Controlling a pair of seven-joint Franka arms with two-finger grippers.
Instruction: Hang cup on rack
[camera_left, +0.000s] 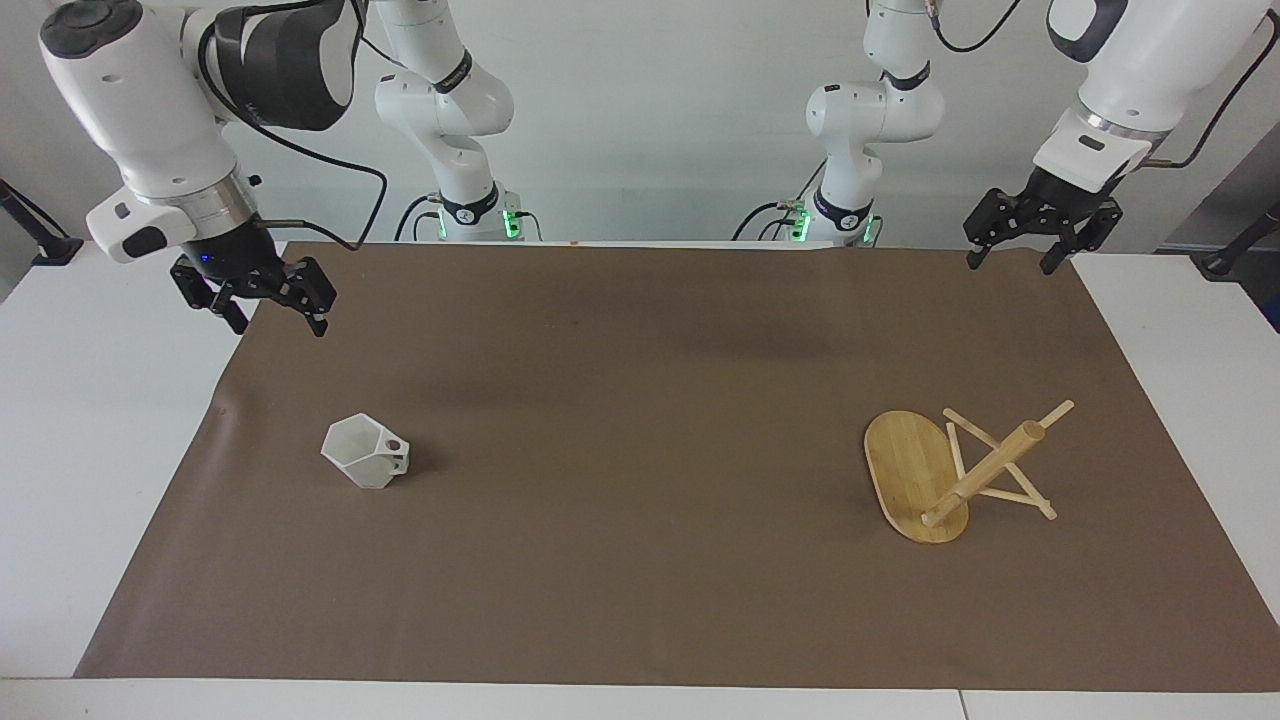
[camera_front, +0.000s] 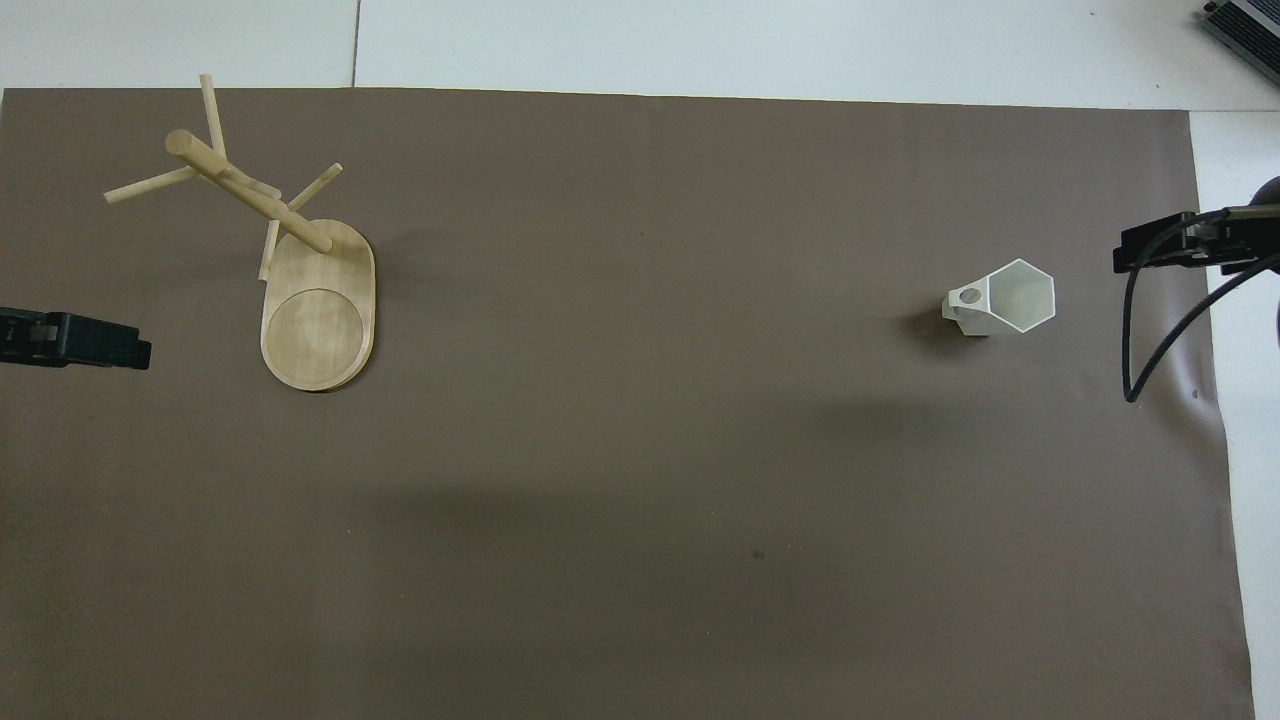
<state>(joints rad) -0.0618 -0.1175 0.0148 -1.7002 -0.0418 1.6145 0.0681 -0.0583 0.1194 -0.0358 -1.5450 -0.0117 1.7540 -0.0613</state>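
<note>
The white faceted cup (camera_left: 365, 452) stands upright on the brown mat toward the right arm's end, its handle with the round hole turned toward the table's middle; it also shows in the overhead view (camera_front: 1005, 298). The bamboo rack (camera_left: 945, 475) stands on its oval base toward the left arm's end, its post and thin pegs bare; it also shows in the overhead view (camera_front: 300, 270). My right gripper (camera_left: 278, 322) is open and empty, raised over the mat's edge beside the cup, apart from it (camera_front: 1150, 250). My left gripper (camera_left: 1008, 262) is open and empty and waits raised over the mat's edge at its own end (camera_front: 110, 345).
The brown mat (camera_left: 640, 420) covers most of the white table (camera_left: 90, 400). A black cable (camera_front: 1135, 340) hangs from the right arm near the cup. A dark device's corner (camera_front: 1250, 25) lies at the table's edge farthest from the robots.
</note>
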